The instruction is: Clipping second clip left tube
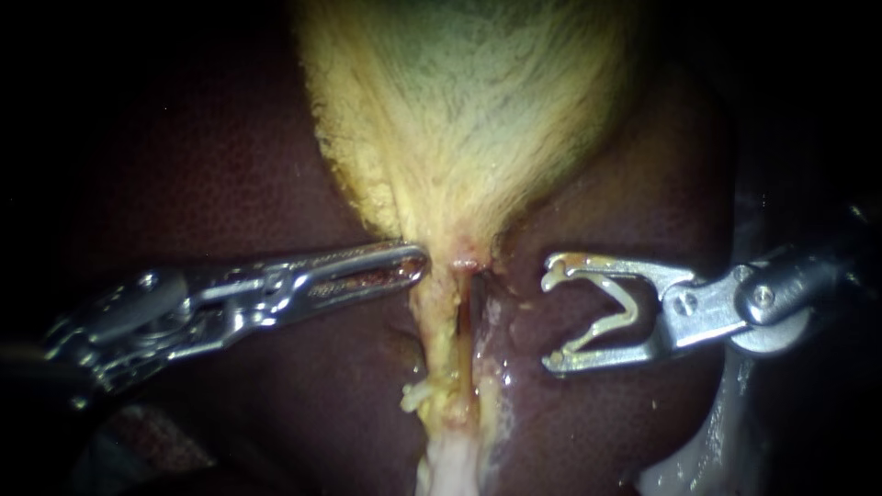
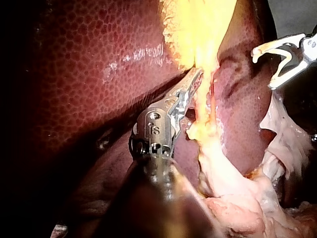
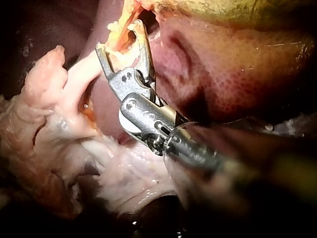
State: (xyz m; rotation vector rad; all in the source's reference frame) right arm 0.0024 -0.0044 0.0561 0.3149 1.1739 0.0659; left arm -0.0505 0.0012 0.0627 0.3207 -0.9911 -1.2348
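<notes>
**Left tube below the gallbladder neck, with a loaded clip standing off to its side**

The left tube [image 1: 439, 340] runs down from the tapering neck of the gallbladder [image 1: 459, 110]. It is a narrow yellow strand with a ragged, fatty coat, and a dark red groove separates it from the paler strand beside it. A pale clip already sits low on it, its end sticking out to the left.

The tube looks soft, wet and light, so it is likely to slip and to tear if pulled sideways. The best place to take hold is probably the cleaner stretch just below the neck, approached square-on with both legs of the clip passing fully around the strand.

The gallbladder wall is yellow-green with a fine, fibrous nap. The liver [image 1: 230, 165] around it is dark maroon, smooth and finely mottled.

The right instrument's end effector [image 1: 551, 312] stands wide. It carries an open pale clip [image 1: 623, 303] with a leg along each jaw, and it is near the tubes but apart from them.

The left instrument's end effector [image 1: 418, 264] is slim, slotted steel and lies against the tissue at the neck. Whether it holds that tissue cannot be told.
</notes>
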